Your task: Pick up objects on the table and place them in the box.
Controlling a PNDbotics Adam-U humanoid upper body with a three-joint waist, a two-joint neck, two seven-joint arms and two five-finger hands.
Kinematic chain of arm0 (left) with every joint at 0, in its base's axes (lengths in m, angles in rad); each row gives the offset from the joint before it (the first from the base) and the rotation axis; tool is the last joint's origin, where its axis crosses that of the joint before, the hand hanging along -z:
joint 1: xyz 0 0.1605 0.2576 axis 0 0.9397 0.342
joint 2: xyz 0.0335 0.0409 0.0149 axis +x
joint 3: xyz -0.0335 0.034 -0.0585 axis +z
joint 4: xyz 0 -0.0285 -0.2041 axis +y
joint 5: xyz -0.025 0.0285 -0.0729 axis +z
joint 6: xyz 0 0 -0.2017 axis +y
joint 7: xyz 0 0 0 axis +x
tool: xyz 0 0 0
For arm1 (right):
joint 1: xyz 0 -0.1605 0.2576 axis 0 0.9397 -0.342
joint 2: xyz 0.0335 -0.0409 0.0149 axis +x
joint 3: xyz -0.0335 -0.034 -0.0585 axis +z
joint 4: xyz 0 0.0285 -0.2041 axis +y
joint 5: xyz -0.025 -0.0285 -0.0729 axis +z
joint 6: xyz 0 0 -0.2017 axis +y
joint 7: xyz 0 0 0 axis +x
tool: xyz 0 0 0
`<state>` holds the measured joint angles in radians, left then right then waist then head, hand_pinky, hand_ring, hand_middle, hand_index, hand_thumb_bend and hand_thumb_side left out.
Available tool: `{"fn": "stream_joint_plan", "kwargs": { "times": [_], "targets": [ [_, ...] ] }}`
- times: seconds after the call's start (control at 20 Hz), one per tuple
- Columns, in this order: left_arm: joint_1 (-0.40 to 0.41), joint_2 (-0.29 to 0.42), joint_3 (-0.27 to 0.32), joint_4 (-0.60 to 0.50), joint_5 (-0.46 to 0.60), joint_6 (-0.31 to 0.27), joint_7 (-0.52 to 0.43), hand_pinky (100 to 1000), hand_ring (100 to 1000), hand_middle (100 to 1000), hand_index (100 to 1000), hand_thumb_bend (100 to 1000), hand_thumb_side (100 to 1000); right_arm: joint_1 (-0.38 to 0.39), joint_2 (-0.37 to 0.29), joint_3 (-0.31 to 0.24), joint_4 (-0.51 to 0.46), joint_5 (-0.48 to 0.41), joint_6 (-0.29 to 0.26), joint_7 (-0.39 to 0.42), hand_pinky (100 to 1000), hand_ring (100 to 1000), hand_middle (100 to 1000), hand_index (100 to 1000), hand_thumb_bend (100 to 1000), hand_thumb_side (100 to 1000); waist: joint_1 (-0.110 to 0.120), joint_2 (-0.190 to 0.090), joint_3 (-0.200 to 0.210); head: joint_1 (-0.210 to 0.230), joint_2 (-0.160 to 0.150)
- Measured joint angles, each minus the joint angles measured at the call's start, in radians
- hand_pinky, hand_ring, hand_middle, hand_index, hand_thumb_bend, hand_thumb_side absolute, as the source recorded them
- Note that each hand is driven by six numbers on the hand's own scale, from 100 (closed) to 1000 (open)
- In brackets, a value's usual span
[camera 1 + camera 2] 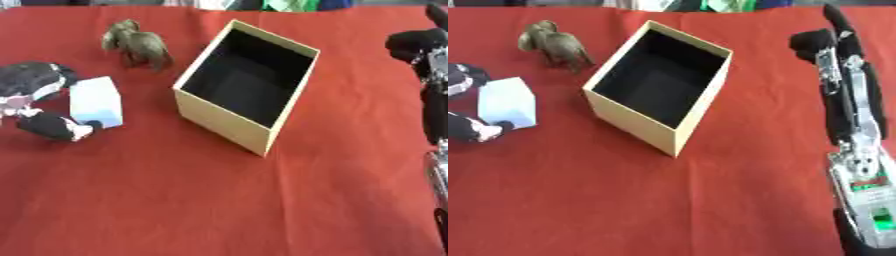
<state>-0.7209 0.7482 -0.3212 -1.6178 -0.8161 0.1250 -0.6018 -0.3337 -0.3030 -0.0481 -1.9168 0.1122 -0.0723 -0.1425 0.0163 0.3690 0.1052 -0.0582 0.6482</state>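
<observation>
1. Red cloth covers the worktop. The open cream box, dark inside, stands near the centre, turned at an angle, with nothing visible in it.
2. The small white-and-pale-blue carton lies left of the box, well apart from it. The left hand is at the carton: its upper part meets the carton's left face, and a dark thumb or finger with a pale tip curls round the near corner. The hand is closing on the carton; no lift is evident.
3. Handling, as a judgement: the carton looks light and rigid, with smooth flat faces that could slip. Take hold across two opposite faces, near the middle of its height, so that it does not tip.
4. The toy elephant, olive-brown, stands at the back, just left of the box. It appears hard and irregular; grasp it round the body, not the legs or trunk.
5. The right hand is raised at the far right edge, holding nothing; its fingers look extended.
</observation>
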Motion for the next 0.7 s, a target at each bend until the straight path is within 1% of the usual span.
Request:
{"fn": "stream_joint_plan", "kwargs": {
  "times": [0.05,0.1,0.25,0.3,0.4,0.7],
  "targets": [
    [0.0,0.0,0.002,-0.012,0.006,0.005,-0.001,678,795,731,756,155,494,0.0,0.0,0.0,0.0,0.0,0.0,0.0,811,763,671,1000,100,902,0.0,-0.001,0.0,-0.002,0.0],
    [-0.002,0.0,0.004,-0.024,0.011,0.008,-0.003,678,793,731,756,142,440,0.0,0.0,0.0,0.0,0.0,0.0,0.0,811,763,671,1000,100,901,0.0,-0.003,0.0,-0.003,0.0],
    [-0.027,0.0,0.005,-0.054,0.022,0.015,-0.008,674,791,732,757,136,390,0.001,0.0,0.0,0.0,0.0,0.0,0.0,811,763,671,1000,100,898,0.001,-0.007,0.0,-0.007,0.0],
    [-0.037,0.0,0.004,-0.06,0.024,0.016,-0.011,671,787,730,755,108,371,0.001,0.0,0.0,0.0,0.0,0.0,0.0,812,764,671,1000,100,898,0.001,-0.008,0.0,-0.007,0.0],
    [-0.058,-0.002,0.004,-0.07,0.028,0.017,-0.017,668,782,727,753,100,346,0.001,0.0,0.0,0.0,0.0,0.0,0.0,812,764,671,1000,100,896,0.001,-0.011,-0.001,-0.007,0.0],
    [-0.14,-0.042,-0.008,-0.08,0.051,0.015,-0.036,665,775,726,753,100,339,0.001,0.001,0.0,0.0,0.0,0.001,0.001,811,765,671,1000,100,894,0.001,-0.013,-0.005,-0.008,0.0]
  ]
}}
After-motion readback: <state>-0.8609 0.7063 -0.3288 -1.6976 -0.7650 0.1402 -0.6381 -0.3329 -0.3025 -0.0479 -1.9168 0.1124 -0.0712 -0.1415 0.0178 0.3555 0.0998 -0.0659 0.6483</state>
